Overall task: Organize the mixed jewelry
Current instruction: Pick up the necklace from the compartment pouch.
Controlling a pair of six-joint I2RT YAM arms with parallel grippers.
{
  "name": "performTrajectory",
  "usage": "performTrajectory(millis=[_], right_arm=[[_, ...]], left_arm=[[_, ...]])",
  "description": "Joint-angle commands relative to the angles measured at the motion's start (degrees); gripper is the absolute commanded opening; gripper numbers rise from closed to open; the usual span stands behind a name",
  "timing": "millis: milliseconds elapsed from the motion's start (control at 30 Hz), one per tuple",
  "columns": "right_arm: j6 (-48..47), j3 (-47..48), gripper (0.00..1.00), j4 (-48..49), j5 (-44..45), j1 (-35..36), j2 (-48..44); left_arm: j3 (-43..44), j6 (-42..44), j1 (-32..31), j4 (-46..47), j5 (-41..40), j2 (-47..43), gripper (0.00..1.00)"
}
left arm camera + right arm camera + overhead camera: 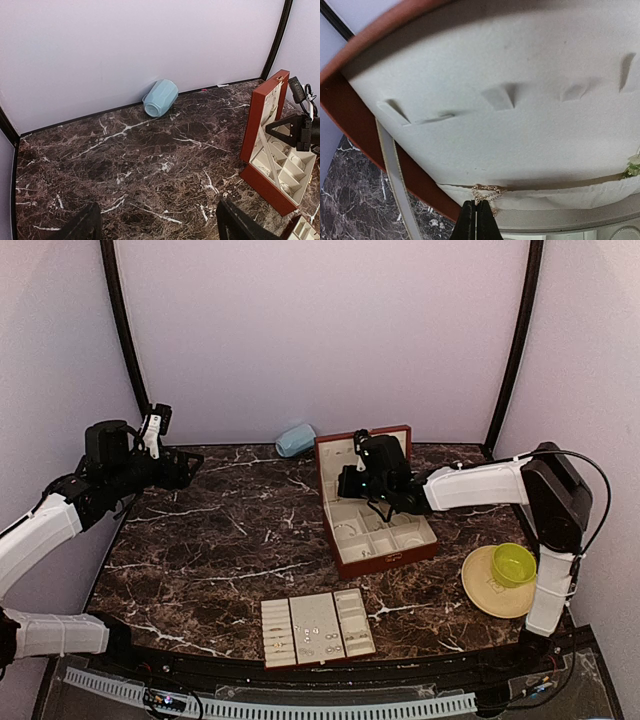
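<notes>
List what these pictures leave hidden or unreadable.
- Top view: right gripper covers part of the box lid.
- Top view: pieces in the tray are too small to identify.
- Right wrist: chain sits at the shut fingertips; rest hidden in the lid pocket.
- Left wrist: left gripper fingers cut off by bottom edge.

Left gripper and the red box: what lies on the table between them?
Only bare marble table lies between the left gripper and the red box; the top view shows this.

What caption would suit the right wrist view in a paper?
Right gripper, shut on a fine gold chain at the cream-lined lid of the red-brown jewelry box.
</notes>
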Motion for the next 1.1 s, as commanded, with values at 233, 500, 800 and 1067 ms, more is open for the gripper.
performTrajectory(millis=[233,500,800,1067], right_arm=[[1.2,-1.2,0.0,4.5,-0.6,0.4,-4.5],[1.4,0.3,0.0,4.7,0.1,0.1,-4.9],[1.1,2.5,0.0,5.0,0.7,-0.2,-4.6],[1.0,3.9,0.0,5.3,0.6,-0.6,-4.1]], left_arm=[[-0.5,0.1,0.3,0.0,0.7,-1.7,0.81],[-0.4,0.1,0.3,-0.1,0.7,-1.5,0.82],[-0.5,0.1,0.3,-0.2,0.7,-1.4,0.82],[-0.5,0.0,0.2,-0.2,0.6,-1.4,0.81]])
